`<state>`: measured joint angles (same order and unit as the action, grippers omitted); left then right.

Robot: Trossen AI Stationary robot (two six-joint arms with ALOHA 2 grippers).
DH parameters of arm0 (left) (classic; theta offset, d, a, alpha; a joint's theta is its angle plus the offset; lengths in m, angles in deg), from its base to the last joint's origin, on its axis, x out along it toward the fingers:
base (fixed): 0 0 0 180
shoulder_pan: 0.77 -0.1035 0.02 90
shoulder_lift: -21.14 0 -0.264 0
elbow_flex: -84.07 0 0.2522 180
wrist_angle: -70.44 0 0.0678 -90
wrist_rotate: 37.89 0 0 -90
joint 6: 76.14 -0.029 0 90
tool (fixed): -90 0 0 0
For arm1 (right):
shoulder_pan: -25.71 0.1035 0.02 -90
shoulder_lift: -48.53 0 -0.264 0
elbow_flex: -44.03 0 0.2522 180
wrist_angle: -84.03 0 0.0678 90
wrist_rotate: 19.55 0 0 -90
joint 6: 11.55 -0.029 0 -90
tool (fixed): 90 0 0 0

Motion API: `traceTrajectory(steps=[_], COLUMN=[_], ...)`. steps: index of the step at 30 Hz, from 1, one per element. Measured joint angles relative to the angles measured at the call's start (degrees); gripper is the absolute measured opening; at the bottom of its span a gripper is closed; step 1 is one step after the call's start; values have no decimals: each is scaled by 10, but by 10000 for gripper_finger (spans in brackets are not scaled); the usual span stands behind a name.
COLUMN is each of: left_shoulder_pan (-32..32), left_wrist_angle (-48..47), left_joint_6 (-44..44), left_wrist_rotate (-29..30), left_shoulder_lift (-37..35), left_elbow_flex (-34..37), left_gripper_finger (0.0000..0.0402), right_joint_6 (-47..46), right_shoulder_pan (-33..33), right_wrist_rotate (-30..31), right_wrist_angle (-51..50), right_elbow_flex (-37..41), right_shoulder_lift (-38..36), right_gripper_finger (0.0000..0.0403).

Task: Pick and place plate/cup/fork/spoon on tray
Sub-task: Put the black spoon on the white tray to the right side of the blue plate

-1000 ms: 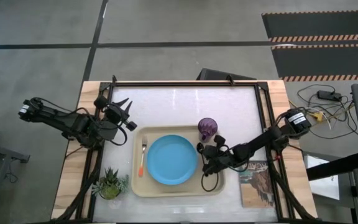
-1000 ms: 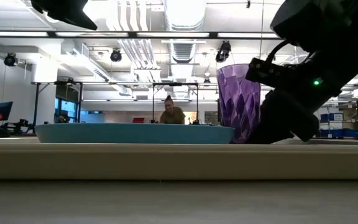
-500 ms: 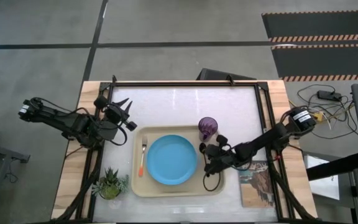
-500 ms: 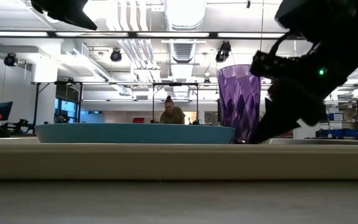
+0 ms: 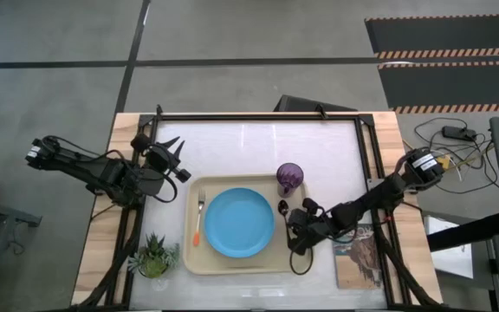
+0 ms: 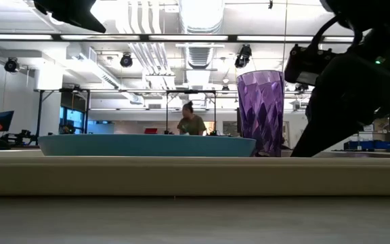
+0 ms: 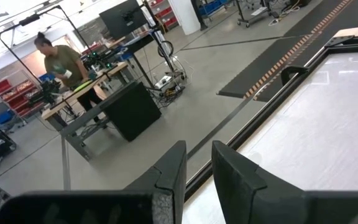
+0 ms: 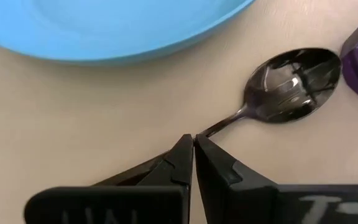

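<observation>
The cream tray (image 5: 249, 258) lies at the table's middle near side. On it rest the light-blue plate (image 5: 239, 222), the orange-handled fork (image 5: 199, 218) left of the plate, and the purple cup (image 5: 289, 178), upright at the far right corner. The dark spoon (image 8: 294, 74) lies right of the plate, its bowl beside the cup. My right gripper (image 5: 290, 217) is low over the tray's right side, shut and empty, against the spoon's handle. My left gripper (image 5: 170, 149) is open and empty above the table, off the tray's far left corner. My right gripper touches the spoon's thin handle (image 8: 219, 126) with its two fingertips. The fingers lie low, slanting down, coming from the table's right side, in line with the handle. The spoon's bowl (image 8: 294, 74) lies face up, low on the tray floor next to the cup.
A small potted plant (image 5: 154, 257) stands at the near left corner. A printed book (image 5: 358, 256) lies right of the tray, under my right arm. Black frame rails (image 5: 258, 115) border the table. A person (image 6: 191, 123) stands in the room beyond.
My right gripper has drawn back a little toward the table's right and near edges, away from the cup, staying low. Its fingers have stayed shut. The spoon's bowl has slid slightly the same way.
</observation>
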<state>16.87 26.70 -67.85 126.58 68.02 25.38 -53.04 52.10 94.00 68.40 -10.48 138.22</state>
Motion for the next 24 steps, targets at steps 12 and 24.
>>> traceTrajectory(steps=[12,24], left_shoulder_pan=[0,0], left_wrist_angle=[0,0], left_joint_6=[0,0], left_wrist_rotate=[0,-1], left_shoulder_lift=[0,0], left_elbow_flex=[0,0], left_gripper_finger=[59,59], right_joint_6=[-30,-50], right_shoulder_pan=[25,52], right_wrist_rotate=[-12,-17], right_wrist_angle=[-51,-59], right_elbow_flex=[-33,-39], right_shoulder_lift=[0,0], right_gripper_finger=[8,8])
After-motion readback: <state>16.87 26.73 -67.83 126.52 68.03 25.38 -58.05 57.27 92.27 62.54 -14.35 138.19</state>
